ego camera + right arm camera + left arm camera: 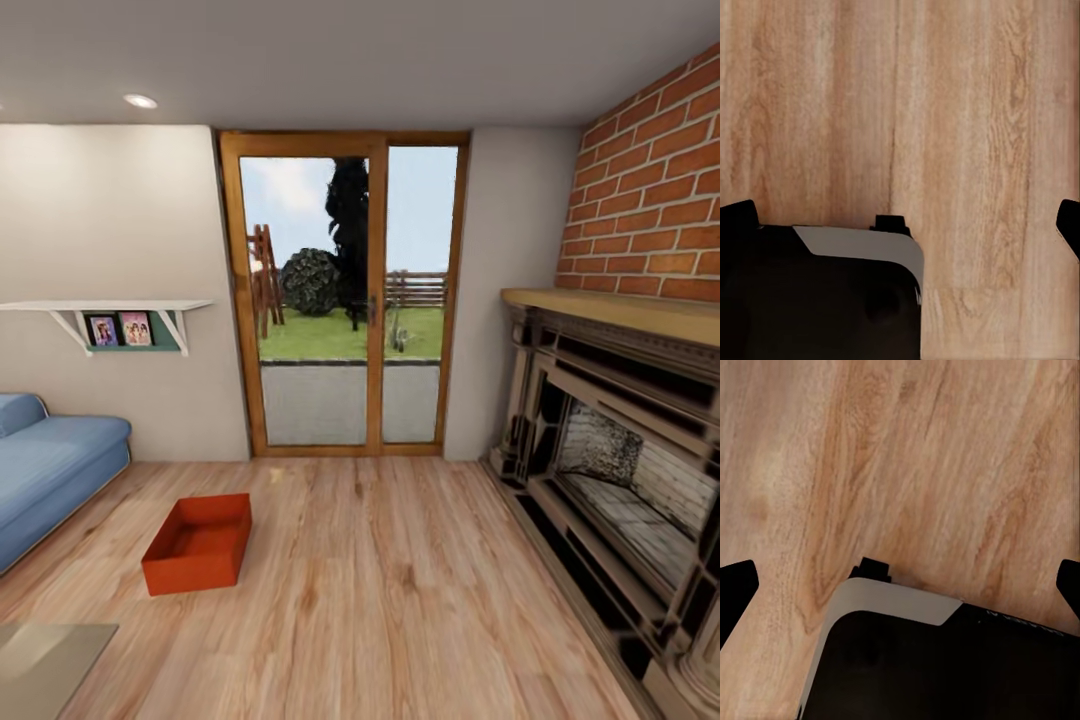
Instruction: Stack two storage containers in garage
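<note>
I see one storage container [198,543] on the living room's plank floor [400,600], just off the blue sofa [50,470], ahead of the glass doors [345,295], fireplace [620,490] opposite. Left gripper [900,585] and right gripper [900,225] both spread wide over bare planks, holding nothing, no container between the fingers.

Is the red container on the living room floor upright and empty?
Upright and empty: the storage container sits flat on the wood floor, open top up, its bare bottom visible.
</note>
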Robot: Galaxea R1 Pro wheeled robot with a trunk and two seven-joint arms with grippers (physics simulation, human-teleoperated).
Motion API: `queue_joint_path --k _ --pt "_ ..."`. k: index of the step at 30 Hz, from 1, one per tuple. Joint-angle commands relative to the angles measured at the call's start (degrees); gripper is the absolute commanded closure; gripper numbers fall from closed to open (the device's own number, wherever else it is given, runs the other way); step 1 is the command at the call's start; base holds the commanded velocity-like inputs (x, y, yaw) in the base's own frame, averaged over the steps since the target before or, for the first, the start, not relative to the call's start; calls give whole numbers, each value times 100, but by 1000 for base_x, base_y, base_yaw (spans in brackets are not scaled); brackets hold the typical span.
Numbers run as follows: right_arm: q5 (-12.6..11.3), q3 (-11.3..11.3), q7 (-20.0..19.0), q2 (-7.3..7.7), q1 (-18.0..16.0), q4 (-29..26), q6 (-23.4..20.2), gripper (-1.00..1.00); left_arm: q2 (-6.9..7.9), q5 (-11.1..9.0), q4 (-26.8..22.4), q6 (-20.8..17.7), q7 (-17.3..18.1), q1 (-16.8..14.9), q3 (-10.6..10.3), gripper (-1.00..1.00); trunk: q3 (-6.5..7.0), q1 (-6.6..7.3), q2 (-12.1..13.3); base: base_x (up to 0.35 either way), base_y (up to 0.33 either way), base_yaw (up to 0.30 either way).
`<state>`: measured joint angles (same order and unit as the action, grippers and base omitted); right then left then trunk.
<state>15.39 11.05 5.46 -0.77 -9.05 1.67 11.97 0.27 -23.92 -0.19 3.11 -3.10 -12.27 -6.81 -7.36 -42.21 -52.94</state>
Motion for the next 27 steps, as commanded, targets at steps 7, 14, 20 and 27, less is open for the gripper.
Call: queue_joint_path --k 7,14,20,27 --pt "62 46 43 3 -9 18 30 -100 -1 -42 1 -10 -15 -4 -49 -100 -8 -4 -6 321 -85 0" --pt "61 46 46 0 -9 18 28 -100 -1 -42 1 -6 -15 -4 -51 -100 -8 -4 -6 321 -85 0" --pt "61 46 50 -13 -9 18 14 -100 -1 -42 1 -3 -15 -4 -49 -100 -8 -4 -6 321 -85 0" --pt "61 46 52 -13 -9 18 15 -100 -1 -42 1 -3 -15 -4 -53 -100 -4 -4 -6 322 -85 118"
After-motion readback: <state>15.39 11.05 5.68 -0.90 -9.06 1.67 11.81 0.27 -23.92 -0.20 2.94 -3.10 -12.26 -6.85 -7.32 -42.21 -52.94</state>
